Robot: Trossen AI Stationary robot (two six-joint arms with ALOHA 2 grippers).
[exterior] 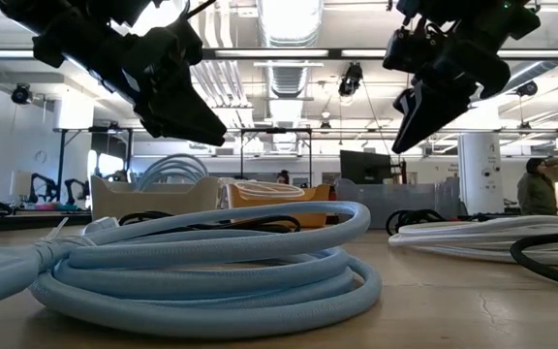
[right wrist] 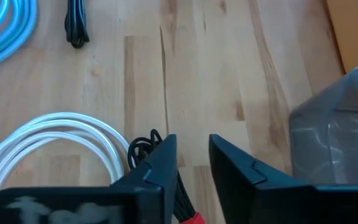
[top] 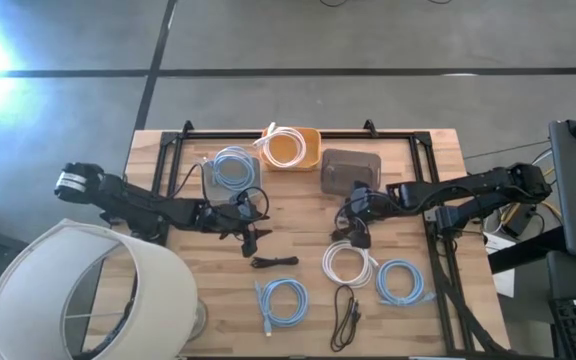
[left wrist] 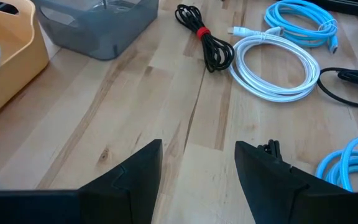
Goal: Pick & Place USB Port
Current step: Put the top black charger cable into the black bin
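Note:
A black cable bundle with a red tie (left wrist: 204, 38) lies on the wooden table, near the grey bin (top: 351, 172). My right gripper (right wrist: 192, 142) hangs open well above it. The bundle's loops (right wrist: 143, 147) show beside one finger and its red tie (right wrist: 193, 218) below the gap, with bare wood between the fingers. My left gripper (left wrist: 199, 146) stands open over bare wood at the table's middle (top: 249, 238), with nothing between its fingers. Which thing is the USB port I cannot tell.
At the back stand an orange bin (top: 293, 150) holding a white cable and a bin with a blue coil (top: 231, 168). On the near half lie a white coil (top: 350, 265), two blue coils (top: 283, 298) (top: 400, 282) and two black cables (top: 273, 262) (top: 345, 315). A lampshade (top: 78, 290) stands at the near left.

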